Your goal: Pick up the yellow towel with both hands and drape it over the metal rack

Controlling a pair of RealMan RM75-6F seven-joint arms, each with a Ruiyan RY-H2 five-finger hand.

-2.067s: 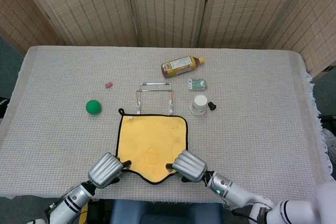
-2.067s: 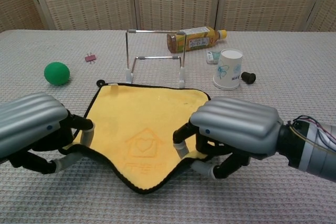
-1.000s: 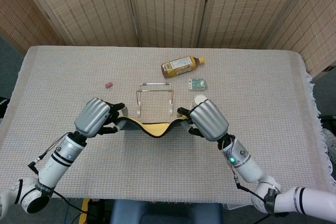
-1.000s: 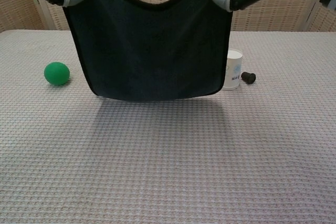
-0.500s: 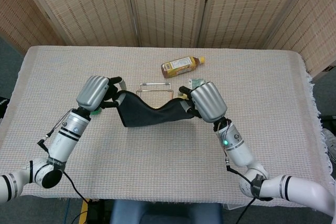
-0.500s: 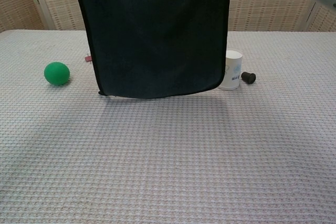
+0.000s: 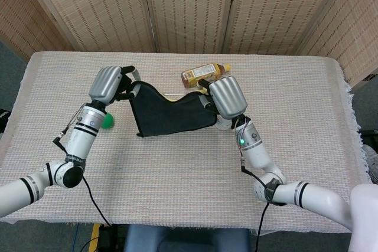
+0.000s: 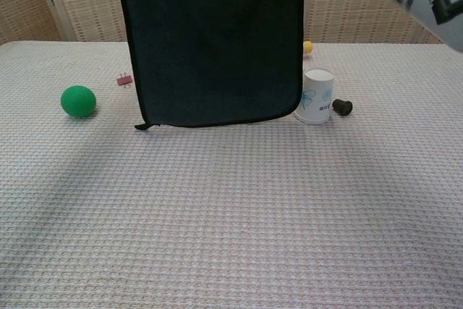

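Head view looking steeply down over the whole table (image 7: pixel 307 146), chest view low and level across it, both sharing the hanging towel (image 7: pixel 168 115).

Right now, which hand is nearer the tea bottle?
Right. The right hand, holding one top corner of the towel, sits just in front of the bottle, well above it. The left hand holds the other corner, well off to the bottle's left.

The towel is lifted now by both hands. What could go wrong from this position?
The towel hangs low, its bottom edge close to the paper cup, so carrying it forward might knock the cup over. It also hides the metal rack in the chest view, so the left hand and right hand may misjudge where to lower it.
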